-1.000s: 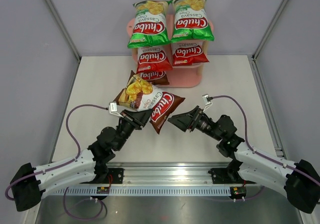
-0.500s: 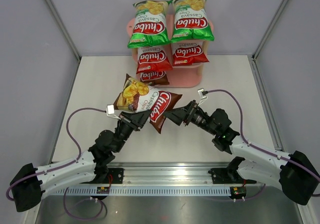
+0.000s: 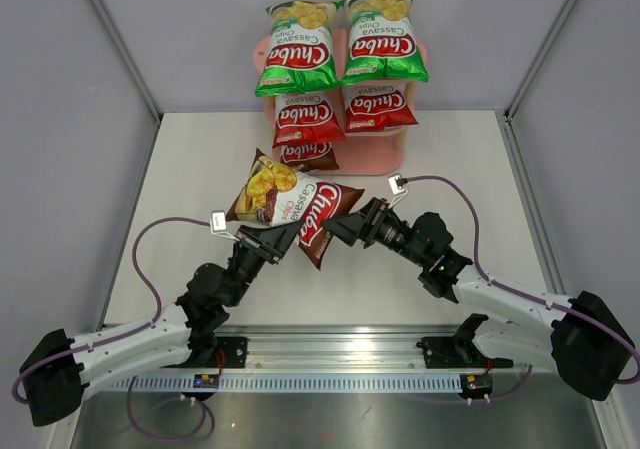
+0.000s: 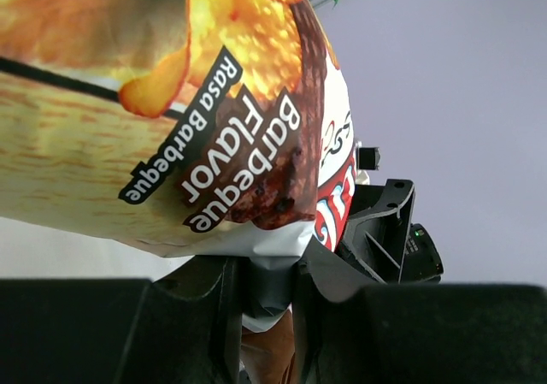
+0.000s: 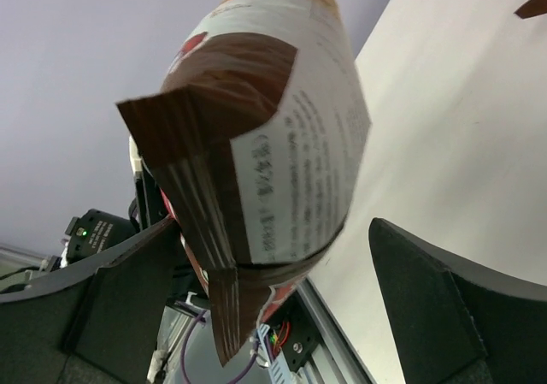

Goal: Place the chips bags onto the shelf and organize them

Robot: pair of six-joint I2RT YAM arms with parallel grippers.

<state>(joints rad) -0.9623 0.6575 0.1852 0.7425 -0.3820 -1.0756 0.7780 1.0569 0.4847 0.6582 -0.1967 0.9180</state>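
Note:
My left gripper [image 3: 283,237] is shut on the edge of a dark brown chips bag [image 3: 296,209], which it holds above the table in front of the pink shelf [image 3: 395,151]. That bag fills the left wrist view [image 4: 162,110] and the right wrist view [image 5: 273,144]. My right gripper [image 3: 335,230] is open, with its jaws on either side of the bag's crimped end. On the shelf, two green bags [image 3: 296,51] lie on the top tier, two red bags [image 3: 310,119] on the middle one, and another brown bag [image 3: 308,154] on the bottom left.
Grey enclosure walls with metal posts [image 3: 125,54] ring the white table [image 3: 200,169]. The shelf stands at the far middle. A metal rail [image 3: 340,354] with the arm bases runs along the near edge. Purple cables [image 3: 150,239] loop beside each arm.
My right gripper has moved left and forward until its open jaws straddle the end of the brown bag. My left gripper has kept the bag in about the same place.

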